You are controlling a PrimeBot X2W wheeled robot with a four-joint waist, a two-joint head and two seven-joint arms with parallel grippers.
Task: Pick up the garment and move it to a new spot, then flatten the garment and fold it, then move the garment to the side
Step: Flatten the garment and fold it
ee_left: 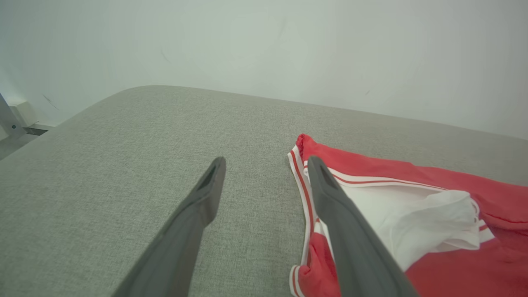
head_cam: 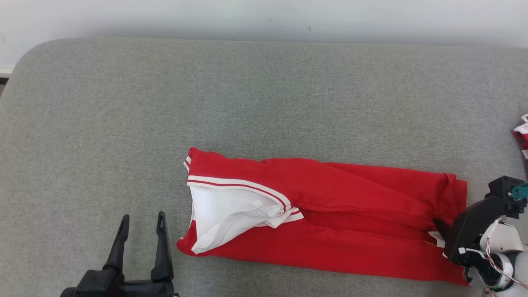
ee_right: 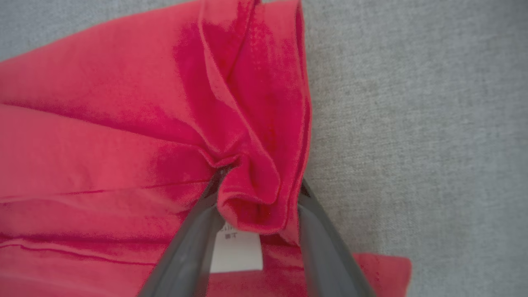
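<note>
The red garment (head_cam: 330,214) lay folded lengthwise on the grey surface (head_cam: 247,90), its white collar toward the left. The right end effector (ee_right: 258,187) grasped a bunched fold at the hem end, just above the white label (ee_right: 237,251), likely to lift that end for the next fold. The left end effector (head_cam: 142,220) stood released beside the collar, touching nothing, probably ready to take that end.

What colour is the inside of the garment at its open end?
White lining, red-and-white striped edge; clearest in head view.
</note>
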